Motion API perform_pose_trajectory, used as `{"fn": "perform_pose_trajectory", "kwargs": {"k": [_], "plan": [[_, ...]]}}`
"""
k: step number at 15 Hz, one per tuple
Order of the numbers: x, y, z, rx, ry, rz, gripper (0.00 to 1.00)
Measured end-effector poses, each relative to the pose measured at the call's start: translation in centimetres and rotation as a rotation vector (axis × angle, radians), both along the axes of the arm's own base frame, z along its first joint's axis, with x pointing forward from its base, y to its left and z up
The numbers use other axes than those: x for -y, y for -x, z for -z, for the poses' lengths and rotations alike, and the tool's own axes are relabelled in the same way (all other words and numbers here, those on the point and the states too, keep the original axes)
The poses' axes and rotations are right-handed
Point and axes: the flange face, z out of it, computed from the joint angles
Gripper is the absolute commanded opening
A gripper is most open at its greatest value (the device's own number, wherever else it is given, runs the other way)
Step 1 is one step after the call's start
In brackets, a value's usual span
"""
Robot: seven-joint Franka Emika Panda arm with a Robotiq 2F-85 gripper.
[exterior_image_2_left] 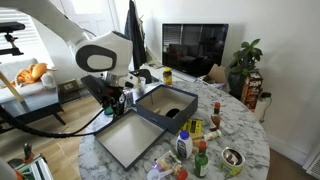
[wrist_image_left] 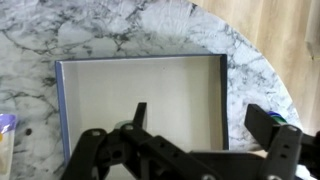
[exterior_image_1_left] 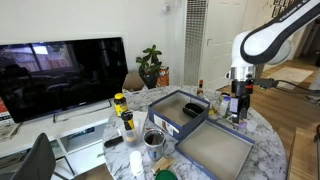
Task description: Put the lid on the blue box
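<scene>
The lid (wrist_image_left: 140, 85) lies on the marble table with its grey-beige inside up and its navy rim showing. It also shows in both exterior views (exterior_image_1_left: 215, 150) (exterior_image_2_left: 130, 142). The blue box (exterior_image_1_left: 180, 108) (exterior_image_2_left: 165, 108) stands open right beside it, deeper and dark navy. My gripper (wrist_image_left: 205, 125) is open and empty. It hovers well above one short edge of the lid, one finger over the lid's inside and the other over the table outside the rim. It also shows in both exterior views (exterior_image_1_left: 237, 108) (exterior_image_2_left: 113, 100).
The round marble table (wrist_image_left: 120, 25) carries several bottles and jars (exterior_image_1_left: 125, 115) (exterior_image_2_left: 198, 160) and a tin can (exterior_image_1_left: 153, 138) beyond the box. The table's edge runs close by the lid. A TV (exterior_image_1_left: 60, 75) and a plant (exterior_image_1_left: 150, 65) stand behind.
</scene>
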Motion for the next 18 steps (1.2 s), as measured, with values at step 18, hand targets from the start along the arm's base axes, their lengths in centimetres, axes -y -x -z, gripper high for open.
{"fn": "perform_pose_trajectory", "kwargs": {"k": [18], "plan": [[1.6,1.0,11.7,-0.014,0.048,0.496,1.0]]}}
